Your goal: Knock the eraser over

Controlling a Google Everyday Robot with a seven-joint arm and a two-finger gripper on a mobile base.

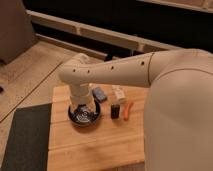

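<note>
The eraser (115, 111) is a small dark block standing upright on the wooden table (100, 145), near its middle. My gripper (84, 115) points down at the table just left of the eraser, a short gap away. It hangs from the cream wrist (81, 92) of my arm, which reaches in from the right. The gripper's cream body shows above its dark round end.
A blue object (100, 93) and a small white object (119, 93) lie behind the eraser. An orange marker-like object (129, 110) lies to its right. A dark mat (25, 135) borders the table's left side. My arm's bulky shoulder (180, 110) covers the right of the view.
</note>
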